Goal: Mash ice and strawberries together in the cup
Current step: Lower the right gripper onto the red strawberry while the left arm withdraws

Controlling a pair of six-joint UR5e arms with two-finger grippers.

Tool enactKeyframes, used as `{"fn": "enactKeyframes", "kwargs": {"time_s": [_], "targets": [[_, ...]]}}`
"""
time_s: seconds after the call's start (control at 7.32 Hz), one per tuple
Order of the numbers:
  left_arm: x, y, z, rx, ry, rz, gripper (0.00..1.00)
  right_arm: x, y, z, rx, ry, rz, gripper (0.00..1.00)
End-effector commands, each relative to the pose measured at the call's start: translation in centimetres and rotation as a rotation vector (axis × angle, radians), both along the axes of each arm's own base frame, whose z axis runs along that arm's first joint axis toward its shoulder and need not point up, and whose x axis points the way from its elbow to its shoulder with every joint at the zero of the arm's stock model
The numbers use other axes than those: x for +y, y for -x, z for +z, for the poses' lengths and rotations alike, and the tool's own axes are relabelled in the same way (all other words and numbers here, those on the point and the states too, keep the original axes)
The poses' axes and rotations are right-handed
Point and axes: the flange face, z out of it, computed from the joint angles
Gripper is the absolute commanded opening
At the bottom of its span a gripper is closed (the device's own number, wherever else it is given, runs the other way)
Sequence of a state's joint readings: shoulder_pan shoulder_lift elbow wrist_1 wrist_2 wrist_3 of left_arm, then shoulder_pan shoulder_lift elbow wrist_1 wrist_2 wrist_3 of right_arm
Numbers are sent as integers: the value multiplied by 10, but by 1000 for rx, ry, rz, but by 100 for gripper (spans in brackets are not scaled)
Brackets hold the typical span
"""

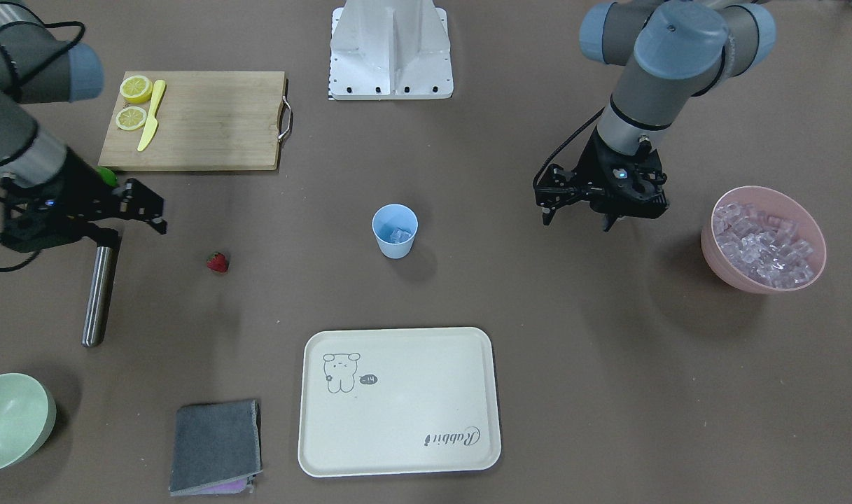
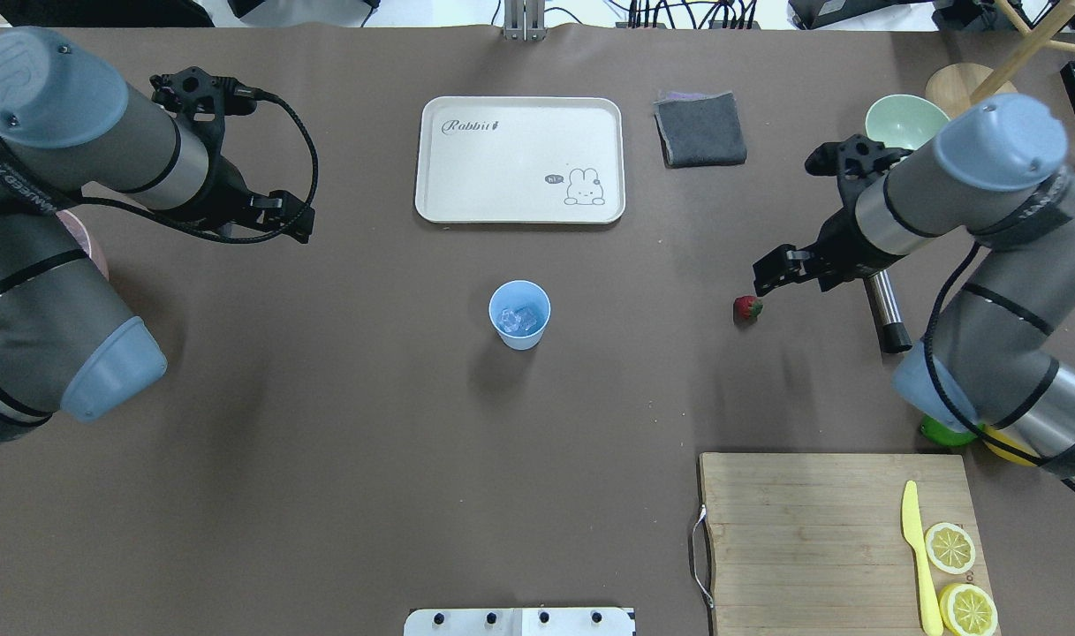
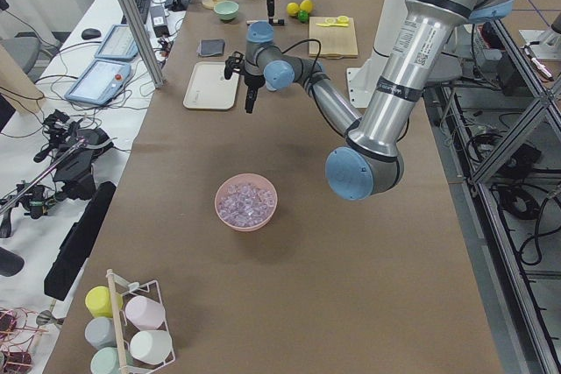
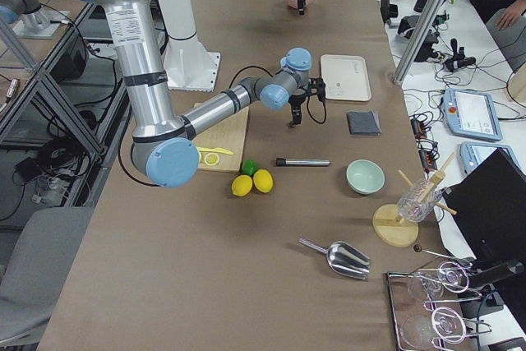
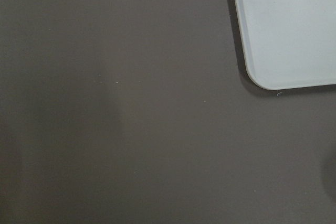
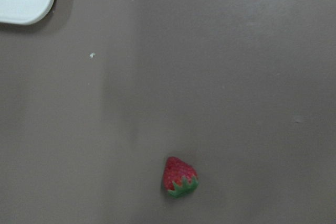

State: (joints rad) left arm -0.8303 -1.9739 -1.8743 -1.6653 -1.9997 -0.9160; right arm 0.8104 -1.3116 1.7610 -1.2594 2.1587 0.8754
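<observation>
Brown-covered tabletop (image 1: 608,364) stretches under both arms, and the right fingers (image 1: 148,207) hang over it. They look spread apart and hold nothing, as far as the front view shows. Nearest to them, just ahead and below, lies the small red strawberry with a green leafy top (image 6: 180,177), alone on the tabletop and touching nothing. The wrist view puts it low in its picture, so the fingers are probably not yet squarely above it. Close beside those fingers lies a brushed steel rod with a dark tip (image 1: 100,294), likely the masher. Farther off, toward the middle, the small light blue tapered plastic cup (image 1: 390,249) stands upright with a few clear glassy ice cubes (image 1: 399,235) in it. Beyond the cup the left fingers (image 1: 578,222) hover open and empty, well apart from it. Past them sits a round pink bowl (image 1: 744,281) heaped with more of the cubes. By this, the ice is in and fetching the strawberry is the step in hand. The next move calls for centring over the fruit, descending, and closing gently so it neither rolls nor bruises. Then it can be carried to the cup; mashing comes after.
</observation>
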Motion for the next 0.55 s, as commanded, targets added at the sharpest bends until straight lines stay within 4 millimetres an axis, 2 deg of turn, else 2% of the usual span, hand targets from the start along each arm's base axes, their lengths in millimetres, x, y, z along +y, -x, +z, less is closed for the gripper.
{"fn": "enactKeyframes", "kwargs": {"time_s": [0.0, 0.14, 0.41], "targets": [[-5, 13, 8, -9, 8, -20, 97, -1, 51, 14, 52, -2, -35, 84], [-4, 13, 7, -9, 7, -23, 97, -2, 58, 18, 61, 3, -40, 79], [-3, 16, 5, -2, 7, -31, 97, -7, 54, 22, 71, -39, -61, 72]]}}
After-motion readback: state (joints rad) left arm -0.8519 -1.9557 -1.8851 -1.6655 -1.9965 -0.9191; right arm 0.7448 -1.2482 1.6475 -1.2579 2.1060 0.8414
